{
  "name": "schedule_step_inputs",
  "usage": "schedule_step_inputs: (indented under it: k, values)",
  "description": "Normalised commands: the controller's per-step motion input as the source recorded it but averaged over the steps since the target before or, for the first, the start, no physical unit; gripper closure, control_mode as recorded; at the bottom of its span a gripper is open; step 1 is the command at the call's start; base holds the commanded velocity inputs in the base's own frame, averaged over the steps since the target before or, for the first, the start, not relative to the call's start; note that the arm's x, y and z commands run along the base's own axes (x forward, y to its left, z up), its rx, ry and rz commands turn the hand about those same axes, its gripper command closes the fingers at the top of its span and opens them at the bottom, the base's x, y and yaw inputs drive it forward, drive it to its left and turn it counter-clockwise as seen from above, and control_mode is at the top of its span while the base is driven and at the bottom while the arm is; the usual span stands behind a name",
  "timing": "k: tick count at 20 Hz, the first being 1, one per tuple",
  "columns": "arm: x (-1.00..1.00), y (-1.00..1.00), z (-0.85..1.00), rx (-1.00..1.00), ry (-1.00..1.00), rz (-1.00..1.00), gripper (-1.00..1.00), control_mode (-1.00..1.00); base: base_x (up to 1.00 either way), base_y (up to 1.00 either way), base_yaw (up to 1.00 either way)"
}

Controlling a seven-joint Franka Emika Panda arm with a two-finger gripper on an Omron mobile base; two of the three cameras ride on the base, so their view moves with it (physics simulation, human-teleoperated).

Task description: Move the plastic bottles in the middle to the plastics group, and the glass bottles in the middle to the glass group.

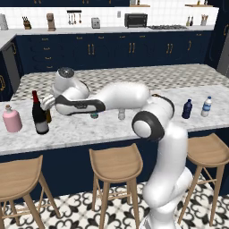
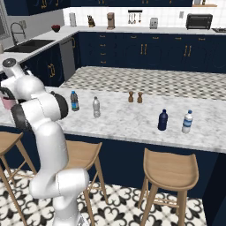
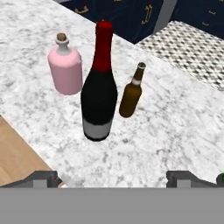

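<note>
The tall dark wine bottle (image 3: 99, 94) (image 1: 39, 114) with a red neck stands upright on the counter's left end. It is between the squat pink bottle (image 3: 65, 68) (image 1: 12, 119) and the slim brown beer bottle (image 3: 131, 92). My gripper (image 3: 113, 178) (image 1: 44, 105) hovers just back from the wine bottle, open, with nothing between its fingers. In the middle stand the clear plastic bottle (image 2: 96, 107) (image 1: 121, 114) and the dark teal one (image 2: 74, 100), the latter mostly behind my arm in the left base view. At the right end are the navy bottle (image 2: 163, 120) (image 1: 187, 109) and the blue-labelled water bottle (image 2: 187, 122) (image 1: 206, 107).
Two small brown shakers (image 2: 135, 97) stand toward the back of the marble counter (image 2: 132, 126). Wooden stools (image 1: 115, 161) line the counter's near edge. The wood of one stool shows below the counter edge in the hand view.
</note>
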Motion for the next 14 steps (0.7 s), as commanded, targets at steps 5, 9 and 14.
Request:
schedule_step_inputs:
  k: [5,9,14]
  values:
    - [-0.30,-0.93,0.13,0.06,0.00,-0.05,-1.00,-1.00,0.00,0.00,0.00]
    - [-0.11,-1.00,0.33,0.04,0.02,-0.12,-1.00,-1.00,0.00,0.00,0.00]
    - [0.00,-1.00,0.28,0.00,0.10,-0.19,-1.00,-1.00,0.00,0.00,0.00]
